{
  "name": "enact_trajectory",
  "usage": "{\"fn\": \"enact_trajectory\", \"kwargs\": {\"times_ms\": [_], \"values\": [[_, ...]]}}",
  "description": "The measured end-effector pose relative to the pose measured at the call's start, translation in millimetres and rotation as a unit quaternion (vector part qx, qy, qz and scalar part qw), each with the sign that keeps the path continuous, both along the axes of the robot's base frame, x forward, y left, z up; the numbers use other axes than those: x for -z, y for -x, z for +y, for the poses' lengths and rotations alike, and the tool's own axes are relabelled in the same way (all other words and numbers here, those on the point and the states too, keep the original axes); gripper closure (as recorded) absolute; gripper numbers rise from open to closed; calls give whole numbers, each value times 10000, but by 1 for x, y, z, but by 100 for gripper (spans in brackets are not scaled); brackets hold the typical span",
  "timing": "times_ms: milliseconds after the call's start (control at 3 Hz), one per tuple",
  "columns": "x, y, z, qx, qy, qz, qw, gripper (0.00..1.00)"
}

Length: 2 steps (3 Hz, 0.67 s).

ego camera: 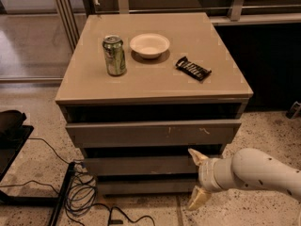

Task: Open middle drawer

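Note:
The middle drawer [141, 165] is a plain grey-brown front below the taller scratched top front [150, 133] and above the narrow bottom front [141, 186]. It sits closed, about flush with its neighbours. My gripper [196, 178] is at the drawer's right end, low in front of the cabinet. It is open: the upper finger [196, 156] touches or nearly touches the middle drawer's right part, and the lower finger [197, 199] hangs near the floor. The white arm [254, 171] reaches in from the right.
On the cabinet top [155, 86] stand a green can [114, 55], a white bowl [149, 45] and a dark snack bar [193, 68]. Black cables [77, 197] and a dark base [11, 140] lie on the floor at the left.

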<state>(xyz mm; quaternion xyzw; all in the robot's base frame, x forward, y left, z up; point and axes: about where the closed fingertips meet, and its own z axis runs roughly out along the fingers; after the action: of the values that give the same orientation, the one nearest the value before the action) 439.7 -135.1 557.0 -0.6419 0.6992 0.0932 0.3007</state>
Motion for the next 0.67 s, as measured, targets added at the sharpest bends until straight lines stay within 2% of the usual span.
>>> {"fn": "enact_trajectory", "kwargs": {"times_ms": [667], "values": [[25, -36, -6, -255, 177, -408, 9987, 0]]}}
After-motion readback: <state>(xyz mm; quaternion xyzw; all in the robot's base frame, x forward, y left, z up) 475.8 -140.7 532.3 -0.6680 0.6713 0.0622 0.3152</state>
